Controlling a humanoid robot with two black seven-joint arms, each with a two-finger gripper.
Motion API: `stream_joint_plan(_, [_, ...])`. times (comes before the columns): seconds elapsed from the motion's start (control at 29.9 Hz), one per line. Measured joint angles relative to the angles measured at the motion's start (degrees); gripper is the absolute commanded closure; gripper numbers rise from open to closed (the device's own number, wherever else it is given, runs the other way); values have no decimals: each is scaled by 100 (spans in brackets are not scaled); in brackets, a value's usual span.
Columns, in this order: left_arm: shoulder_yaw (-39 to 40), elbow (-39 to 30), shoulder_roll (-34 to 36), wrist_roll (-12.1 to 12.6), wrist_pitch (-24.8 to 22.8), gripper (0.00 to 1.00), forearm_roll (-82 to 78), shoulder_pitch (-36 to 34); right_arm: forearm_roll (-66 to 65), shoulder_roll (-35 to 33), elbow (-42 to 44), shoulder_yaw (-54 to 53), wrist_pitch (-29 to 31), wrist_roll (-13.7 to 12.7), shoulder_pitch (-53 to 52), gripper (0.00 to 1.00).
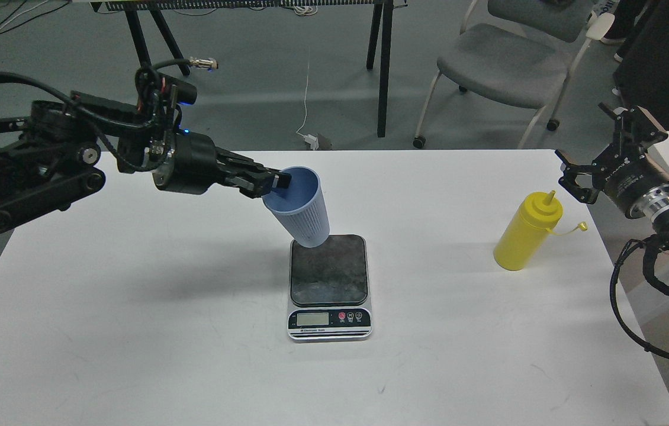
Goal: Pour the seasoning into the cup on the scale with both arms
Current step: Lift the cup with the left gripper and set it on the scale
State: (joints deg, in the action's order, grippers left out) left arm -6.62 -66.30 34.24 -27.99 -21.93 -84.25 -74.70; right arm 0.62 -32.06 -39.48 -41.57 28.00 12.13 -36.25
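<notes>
The left pincer (273, 180) grips the rim of the light blue cup (305, 210), one finger inside the mouth and the other against the outer wall at the cup's left edge. The cup hangs tilted, its open mouth turned up and toward the left arm and its ribbed base pointing down toward the far edge of the scale (329, 288); from this angle I cannot tell whether the base touches the dark marbled platform or hovers just above it. The scale sits near the middle of the white worktop (133, 307), its LCD display and round buttons facing the near edge. Well apart to the right stands the yellow seasoning bottle (527, 234), upright on the worktop with its pointed nozzle uncovered and its small tethered cap (582, 226) dangling off to the right side. The right pincer (577, 171) hovers just beside and above the bottle's top, its two black fingers spread wide and holding nothing, apart from the bottle. Beyond the worktop, on the grey floor, are a grey chair (503, 68) at upper right and the black legs of another table (383, 65).
</notes>
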Motion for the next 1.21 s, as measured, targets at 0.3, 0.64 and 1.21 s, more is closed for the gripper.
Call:
stream_joint_plan(0.3, [-406, 928, -1090, 0, 57, 89, -65, 38, -6, -28, 2, 10, 0, 0, -5, 1])
stream_joint_plan(0.64, [-456, 1516, -1372, 0, 112, 88, -48, 133, -8, 4, 2, 17, 0, 0, 3, 1])
stream_joint_plan(1.21, [-481, 1610, -1569, 0, 175, 87, -73, 360, -9, 33, 2, 19, 0, 0, -4, 1])
